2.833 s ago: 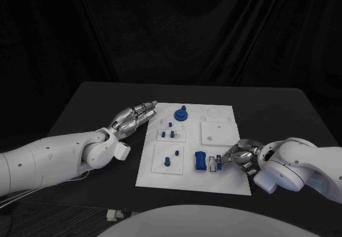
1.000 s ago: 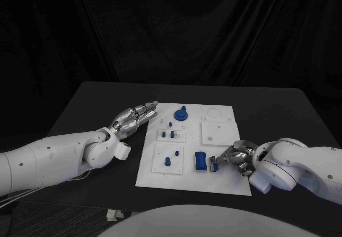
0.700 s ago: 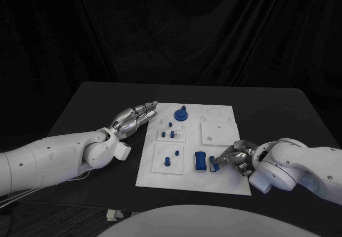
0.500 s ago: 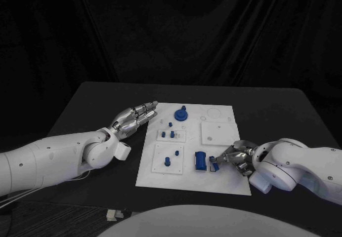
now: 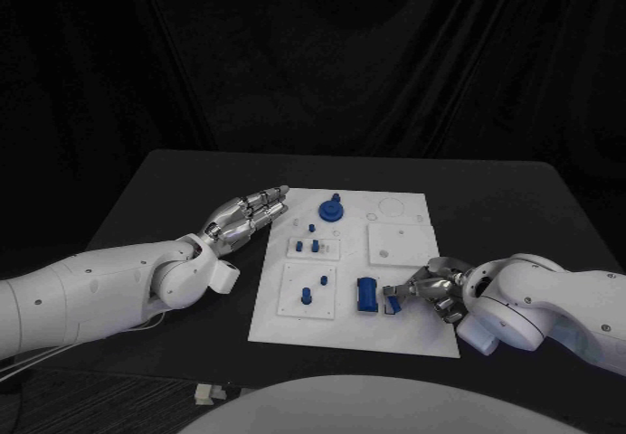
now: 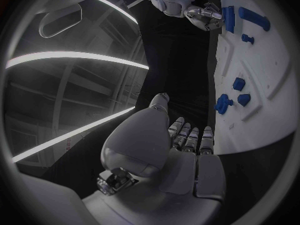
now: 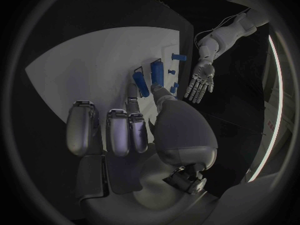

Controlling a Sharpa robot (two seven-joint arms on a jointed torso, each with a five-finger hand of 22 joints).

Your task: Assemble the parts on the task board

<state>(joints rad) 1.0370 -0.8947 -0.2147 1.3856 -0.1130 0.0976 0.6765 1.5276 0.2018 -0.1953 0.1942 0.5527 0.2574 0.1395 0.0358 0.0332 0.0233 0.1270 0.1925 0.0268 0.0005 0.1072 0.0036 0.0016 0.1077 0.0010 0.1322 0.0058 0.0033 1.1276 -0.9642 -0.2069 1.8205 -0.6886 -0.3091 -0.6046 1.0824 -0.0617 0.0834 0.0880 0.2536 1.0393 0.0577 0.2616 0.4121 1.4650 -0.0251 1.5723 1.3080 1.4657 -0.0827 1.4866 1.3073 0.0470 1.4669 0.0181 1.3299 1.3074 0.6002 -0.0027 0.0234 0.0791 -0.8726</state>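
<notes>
While the left hand [image 5: 245,217] lies flat and open at the task board's [image 5: 392,334] left edge, holding nothing, the head view shows the right hand [image 5: 431,287] at the board's near right, touching a small blue part [image 5: 393,302] that lies tilted in its holder beside a larger blue block [image 5: 368,295]. Farther off sit a round blue knob [image 5: 330,210] and small pegs [image 5: 307,246].

In the left wrist view, the left hand [image 6: 178,145] has straight fingers, spread over bare table beside the board [image 6: 262,85].

In the right wrist view, the right hand's [image 7: 134,120] thumb and one finger are at the narrow part's end, its other fingers curled short of it.

The part looks rigid, light and smooth, so probably slippery; a pinch across its flat sides near the top seems safest.
</notes>
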